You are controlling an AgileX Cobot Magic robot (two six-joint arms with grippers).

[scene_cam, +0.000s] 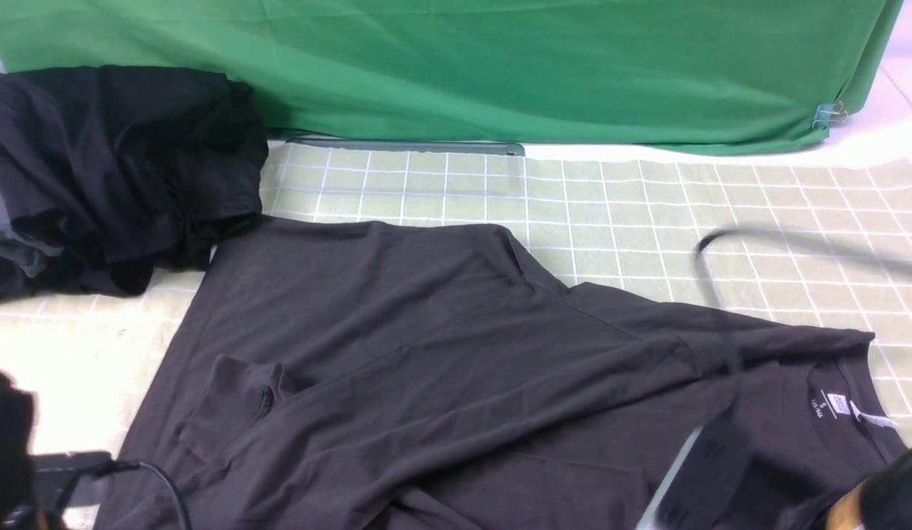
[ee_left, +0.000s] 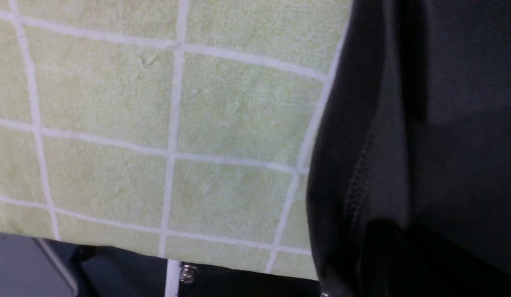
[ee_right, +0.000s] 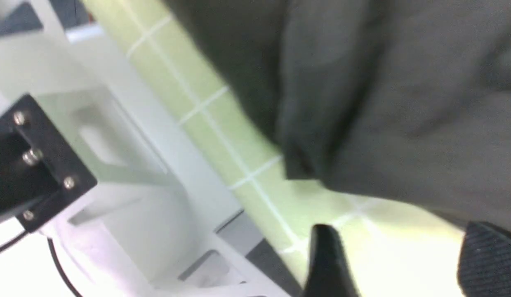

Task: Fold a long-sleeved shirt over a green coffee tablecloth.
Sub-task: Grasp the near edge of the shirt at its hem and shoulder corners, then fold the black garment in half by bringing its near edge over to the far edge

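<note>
From my station, the long-sleeved shirt (scene_cam: 441, 353) lies spread across the green coffee tablecloth (scene_cam: 647, 213). Its collar and white neck label (scene_cam: 838, 405) are at about 4 o'clock in the front view, and one sleeve is laid over the body, cuff (scene_cam: 238, 397) toward 8 o'clock.

The left gripper (scene_cam: 10, 434) sits low at 8 o'clock with its jaws together. The left wrist view shows the stitched hem (ee_left: 358, 177) right beside it, but I cannot tell whether any fabric is actually caught. If it closed on nothing, or on one layer only, I expect a lift to come up empty or drag the shirt askew.

The right gripper (ee_right: 403, 264) has its jaws apart over bare tablecloth, with the shirt's edge just beside the fingertips. Closing there could pinch the tablecloth along with the shirt, and the whole cloth would ruck up on the pull.

Two more worries:
- The loose cable (scene_cam: 702, 250) arcs over the cloth at 2 o'clock and could snag on the right arm.
- The pile of black garments (scene_cam: 110, 169) at 10 o'clock touches the shirt's far corner, so a fold swept that way could catch it.
</note>
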